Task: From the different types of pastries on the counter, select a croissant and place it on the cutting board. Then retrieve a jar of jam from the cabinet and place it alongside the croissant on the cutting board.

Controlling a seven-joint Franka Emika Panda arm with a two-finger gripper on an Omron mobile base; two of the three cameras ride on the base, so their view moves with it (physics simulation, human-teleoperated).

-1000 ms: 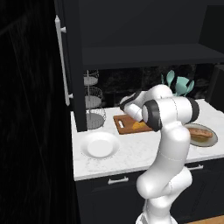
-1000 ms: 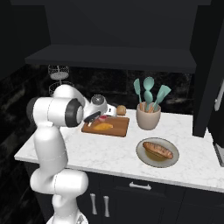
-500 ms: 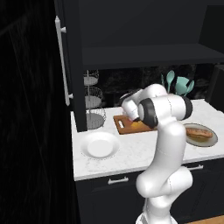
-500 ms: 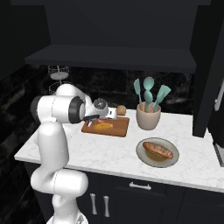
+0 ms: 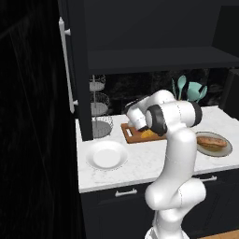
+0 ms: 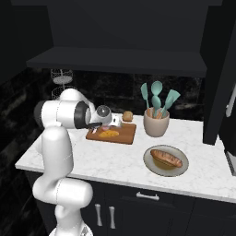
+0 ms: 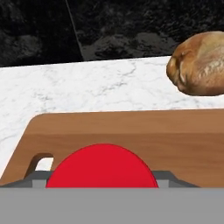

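Left to right on the counter (image 5: 140, 163). White plate (image 5: 106, 155) sits at the left end, nothing on it, wire basket stand (image 5: 100, 122) just behind it by the open cabinet (image 5: 84, 70) door.

Next, the cutting board (image 6: 124, 137), mid-counter. Croissant (image 6: 109, 133) lies on it, orange, near the middle. Gripper (image 6: 113, 122) hangs low over the board's far side, just behind the croissant. In the hand view the jar of jam (image 7: 102, 167) shows as a red dome sitting between the finger tips at the bottom edge, board right under it, slot handle at lower left. Jaws look clamped on the jar; contact itself is cropped by the frame edge, so that's a judgement.

Round bun (image 6: 127, 116) sits on the stone just past the board's far edge, apart from the board. Then the utensil crock (image 6: 156, 122) with teal spoons, then the loaf (image 6: 166, 157) on a grey plate (image 6: 151, 162), well right.

Step in hand, likely: setting the jar down beside the croissant.

Risks:
- release too high, jar tips or rolls off the board
- descent too close to the croissant, jar shoves it
- placement drifting toward the far edge, jar half off the board or bumping the bun
- pulling back with fingers barely spread drags the jar over
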